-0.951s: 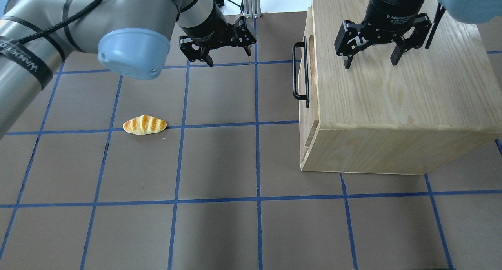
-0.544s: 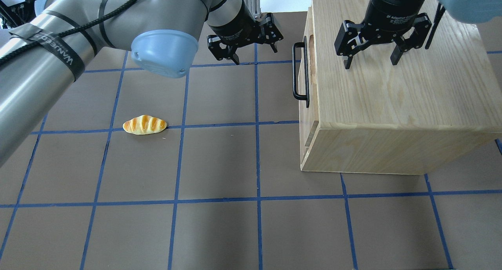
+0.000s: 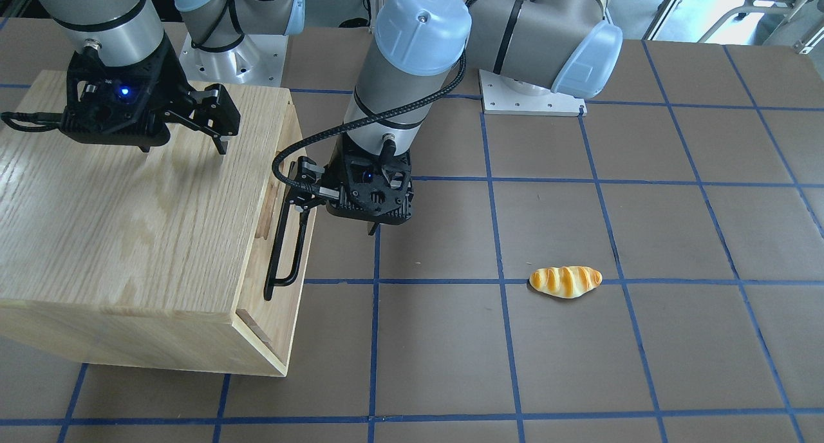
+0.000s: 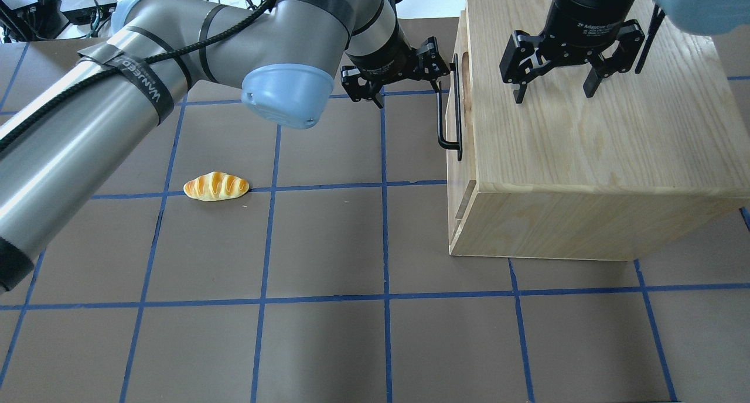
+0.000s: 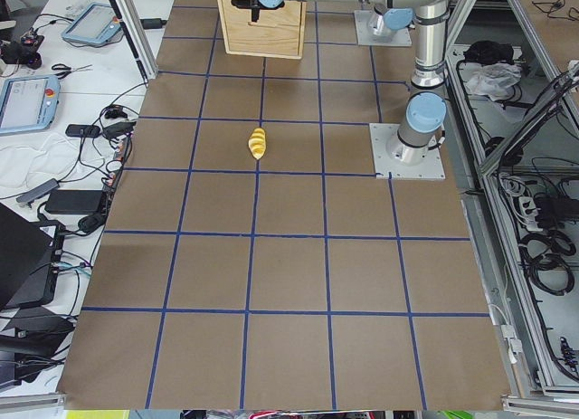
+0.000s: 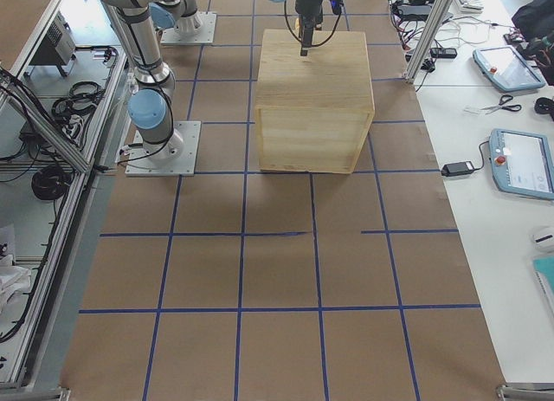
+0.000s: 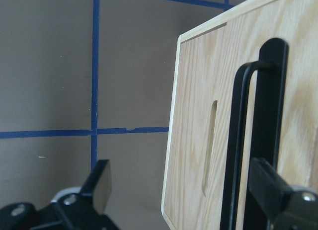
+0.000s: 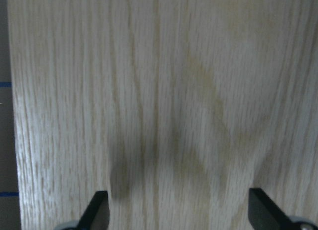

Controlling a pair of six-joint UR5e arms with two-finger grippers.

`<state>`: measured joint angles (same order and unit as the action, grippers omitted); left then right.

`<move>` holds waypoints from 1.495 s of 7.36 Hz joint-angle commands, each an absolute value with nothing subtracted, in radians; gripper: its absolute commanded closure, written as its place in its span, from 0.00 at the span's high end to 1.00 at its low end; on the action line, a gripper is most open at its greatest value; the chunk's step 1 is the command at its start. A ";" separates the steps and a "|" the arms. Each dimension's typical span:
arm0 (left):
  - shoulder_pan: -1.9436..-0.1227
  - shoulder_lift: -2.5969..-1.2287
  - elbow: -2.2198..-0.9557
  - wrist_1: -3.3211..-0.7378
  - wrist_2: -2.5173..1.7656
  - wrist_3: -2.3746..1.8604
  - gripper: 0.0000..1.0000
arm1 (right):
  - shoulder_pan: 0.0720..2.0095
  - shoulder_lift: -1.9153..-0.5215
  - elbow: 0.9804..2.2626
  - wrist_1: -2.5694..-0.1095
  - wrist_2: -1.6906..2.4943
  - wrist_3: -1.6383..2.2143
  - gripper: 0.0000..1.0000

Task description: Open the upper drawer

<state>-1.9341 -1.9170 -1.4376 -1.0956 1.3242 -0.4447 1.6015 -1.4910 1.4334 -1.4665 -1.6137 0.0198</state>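
Note:
The upper drawer's front panel (image 4: 452, 122) faces left on the oak cabinet (image 4: 586, 127) and looks closed. It carries a long black bar handle (image 4: 440, 113) and an oval cutout (image 4: 466, 78). My left gripper (image 4: 407, 89) is open at the handle's far end, one finger right next to the bar. In the left wrist view the handle (image 7: 233, 155) stands between the open fingers (image 7: 99, 183), close to the right one. In the front-facing view the left gripper (image 3: 338, 216) sits beside the handle (image 3: 286, 243). My right gripper (image 4: 554, 89) is open and empty just above the cabinet top (image 8: 164, 91).
A toy bread roll (image 4: 215, 186) lies on the brown mat to the left of the cabinet; it also shows in the front-facing view (image 3: 565, 281). Blue tape lines grid the mat. The left arm's elbow (image 4: 281, 95) hangs over the mat's far left part.
My left arm has swung right, carrying its open gripper from mid-table up to the far end of the drawer handle. The right gripper, the cabinet and the roll have not moved.

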 commanded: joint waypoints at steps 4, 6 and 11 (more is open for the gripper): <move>-1.956 -1.944 -1.439 -1.081 1.330 -0.426 1.00 | 1.601 -1.491 1.433 -1.466 -1.614 0.020 1.00; -1.956 -1.947 -1.442 -1.078 1.330 -0.426 1.00 | 1.601 -1.491 1.433 -1.466 -1.614 0.018 1.00; -1.959 -1.965 -1.445 -1.075 1.333 -0.422 1.00 | 1.601 -1.491 1.433 -1.466 -1.614 0.020 1.00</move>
<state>-1.9581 -1.9581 -1.4438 -1.0754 1.3319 -0.4236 1.6015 -1.4910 1.4338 -1.4665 -1.6138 0.0198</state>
